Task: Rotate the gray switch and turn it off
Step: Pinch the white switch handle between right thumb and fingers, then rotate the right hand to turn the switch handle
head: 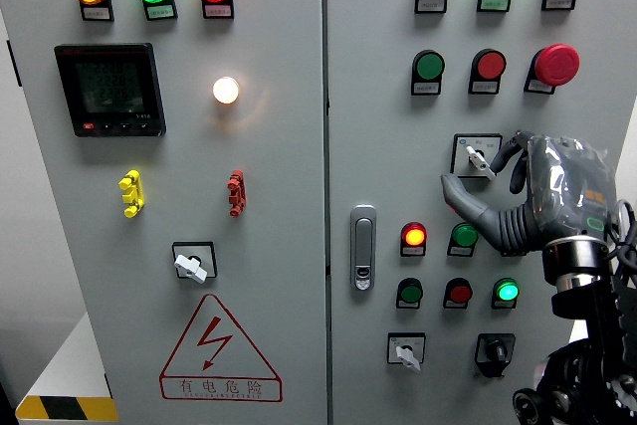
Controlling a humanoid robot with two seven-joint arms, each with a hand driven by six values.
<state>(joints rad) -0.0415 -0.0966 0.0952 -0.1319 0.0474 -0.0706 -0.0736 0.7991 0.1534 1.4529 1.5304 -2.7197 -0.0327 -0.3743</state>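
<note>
A gray rotary switch (479, 158) sits on a white square plate on the right cabinet door, its knob pointing up and to the left. My right hand (485, 168) comes in from the lower right and hovers at this switch. Its thumb (456, 193) reaches out below and left of the knob, while a dark fingertip (515, 143) curls in at the plate's right edge. The fingers are spread around the knob and the knob shows fully between them, with no grasp visible. My left hand is out of view.
Two more gray rotary switches sit at the lower left door (191, 266) and lower right door (406, 352), beside a black knob (495, 350). Lit lamps, push buttons, a red mushroom button (555, 65) and a door handle (363, 246) surround the hand.
</note>
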